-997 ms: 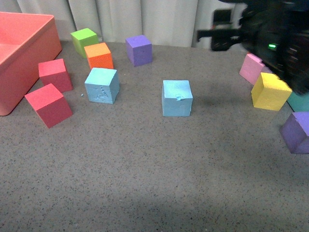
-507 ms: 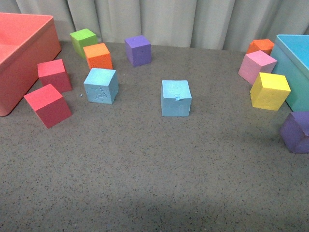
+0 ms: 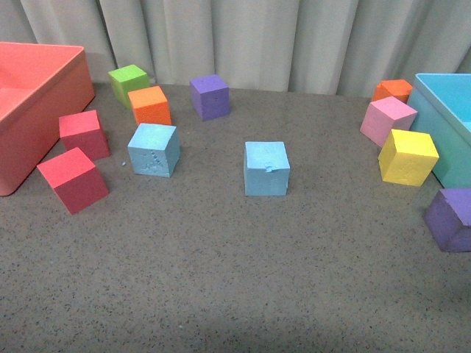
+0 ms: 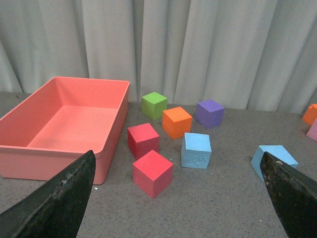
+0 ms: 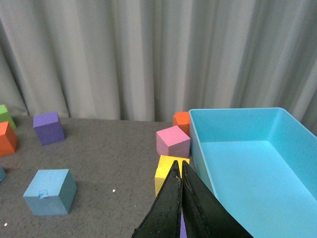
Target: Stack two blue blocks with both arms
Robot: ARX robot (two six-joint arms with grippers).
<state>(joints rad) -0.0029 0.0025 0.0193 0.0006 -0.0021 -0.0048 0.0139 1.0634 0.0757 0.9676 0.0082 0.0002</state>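
Two light blue cubes sit apart on the grey table. The one with embossed marks (image 3: 154, 149) is left of centre and also shows in the left wrist view (image 4: 196, 150). The one with a small nick (image 3: 266, 168) is at centre; it also shows in the left wrist view (image 4: 274, 158) and the right wrist view (image 5: 50, 192). Neither arm shows in the front view. My left gripper (image 4: 181, 193) is open and empty, back from the cubes. My right gripper (image 5: 180, 166) is shut and empty, held back from the cubes.
A coral bin (image 3: 51, 88) stands at far left with two red cubes (image 3: 73, 179) beside it. Green (image 3: 129, 82), orange (image 3: 149, 105) and purple (image 3: 210, 96) cubes sit at the back. At right are a turquoise bin (image 3: 441, 121), and pink (image 3: 388, 121), yellow (image 3: 408, 157), orange and purple (image 3: 450, 218) cubes.
The right arm, which filled the upper right of the front view a second ago, has pulled out of that view. The cubes have not moved.
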